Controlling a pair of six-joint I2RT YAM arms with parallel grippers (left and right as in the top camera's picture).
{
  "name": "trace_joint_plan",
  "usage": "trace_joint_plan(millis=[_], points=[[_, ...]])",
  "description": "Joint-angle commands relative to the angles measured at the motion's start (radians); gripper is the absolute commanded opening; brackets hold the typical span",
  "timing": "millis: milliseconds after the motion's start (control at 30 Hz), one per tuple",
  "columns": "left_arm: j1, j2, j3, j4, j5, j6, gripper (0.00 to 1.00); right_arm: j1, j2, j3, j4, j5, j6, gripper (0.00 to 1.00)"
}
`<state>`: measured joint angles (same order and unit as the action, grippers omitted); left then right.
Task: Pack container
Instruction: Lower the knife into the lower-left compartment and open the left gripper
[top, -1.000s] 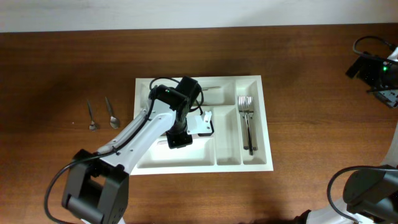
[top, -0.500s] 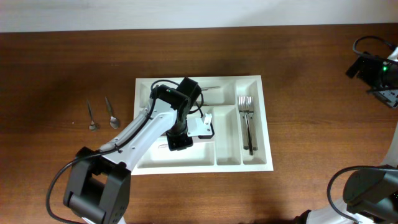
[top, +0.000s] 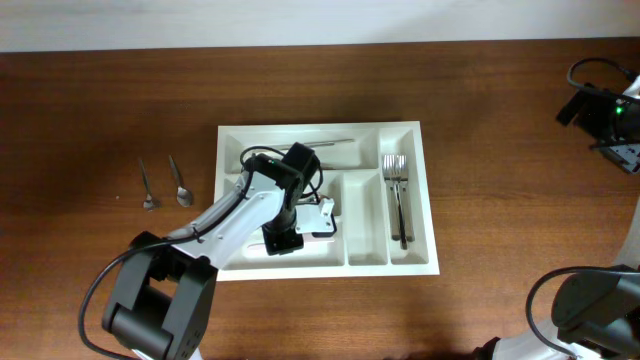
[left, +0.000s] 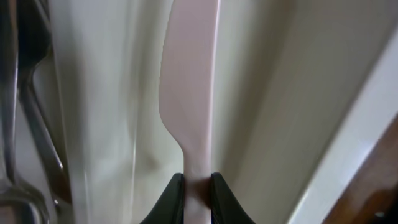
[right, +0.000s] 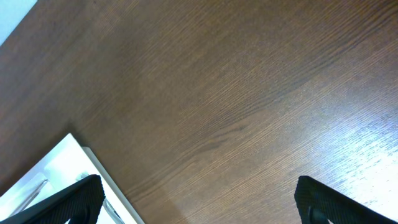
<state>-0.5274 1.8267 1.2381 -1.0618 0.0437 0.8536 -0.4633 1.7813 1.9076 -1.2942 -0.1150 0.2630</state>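
Note:
The container (top: 320, 127) is a large white tray in the middle of the brown table. My left gripper (left: 198, 186) is shut on the handle of a pale pink plastic knife (left: 189, 93), whose blade points away along a long white compartment. From overhead, the left arm (top: 283, 225) reaches over the tray's front long compartment and hides the middle of the knife. My right gripper (right: 199, 202) stands wide open over bare table wood with nothing between its fingers, and a corner of the container (right: 56, 171) shows at its lower left.
Metal forks (top: 397, 195) lie in the right narrow compartment, and a metal utensil (top: 335, 142) lies in the back long one. Two small spoons (top: 164, 185) rest on the table left of the tray. The right arm (top: 600, 108) sits at the far right edge.
The left arm has moved toward the front of the tray, from the middle compartment to the front one, still gripping the knife. The right gripper has not moved.

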Motion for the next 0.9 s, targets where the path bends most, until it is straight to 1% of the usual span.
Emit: trace_joint_plan(millis=[0,67,167,200,233,267,433,500,533,600,667,767,800,867], points=[[-0.002,0.010,-0.009,0.007,-0.027,0.019,0.02,-0.003,-0.013,0.011,0.000,-0.005,0.008,0.99],[-0.002,0.010,-0.009,0.008,-0.048,0.013,0.02,-0.003,-0.013,0.011,0.000,-0.005,0.008,0.99],[-0.002,0.009,-0.008,0.014,-0.108,-0.032,0.03,-0.003,-0.013,0.011,0.000,-0.005,0.008,0.99],[-0.002,0.008,-0.005,0.014,-0.126,-0.046,0.05,-0.003,-0.013,0.011,0.000,-0.005,0.008,0.99],[-0.002,0.006,-0.001,0.014,-0.139,-0.057,0.11,-0.003,-0.013,0.011,0.000,-0.005,0.008,0.99],[-0.002,0.003,0.006,0.013,-0.149,-0.068,0.14,-0.003,-0.013,0.011,0.000,-0.005,0.008,0.99],[-0.002,-0.036,0.047,-0.011,-0.148,-0.083,0.21,-0.003,-0.013,0.011,0.000,-0.005,0.008,0.99],[-0.002,-0.061,0.063,-0.029,-0.140,-0.083,0.27,-0.003,-0.013,0.011,0.000,-0.005,0.008,0.99],[-0.002,-0.074,0.068,-0.035,-0.137,-0.083,0.36,-0.003,-0.013,0.011,0.000,-0.005,0.008,0.99],[-0.002,-0.105,0.072,-0.035,-0.138,-0.106,0.48,-0.003,-0.013,0.011,0.000,-0.005,0.008,0.99],[-0.002,-0.136,0.073,-0.045,-0.138,-0.109,0.49,-0.003,-0.013,0.011,0.000,-0.005,0.008,0.99],[-0.002,-0.194,0.082,-0.080,-0.140,-0.109,0.40,-0.003,-0.013,0.011,0.000,-0.005,0.008,0.99],[-0.002,-0.219,0.091,-0.095,-0.148,-0.109,0.39,-0.003,-0.013,0.011,0.000,-0.005,0.008,0.99],[0.003,-0.267,0.110,-0.127,-0.180,-0.109,0.39,-0.003,-0.013,0.011,0.000,-0.005,0.008,0.99]])
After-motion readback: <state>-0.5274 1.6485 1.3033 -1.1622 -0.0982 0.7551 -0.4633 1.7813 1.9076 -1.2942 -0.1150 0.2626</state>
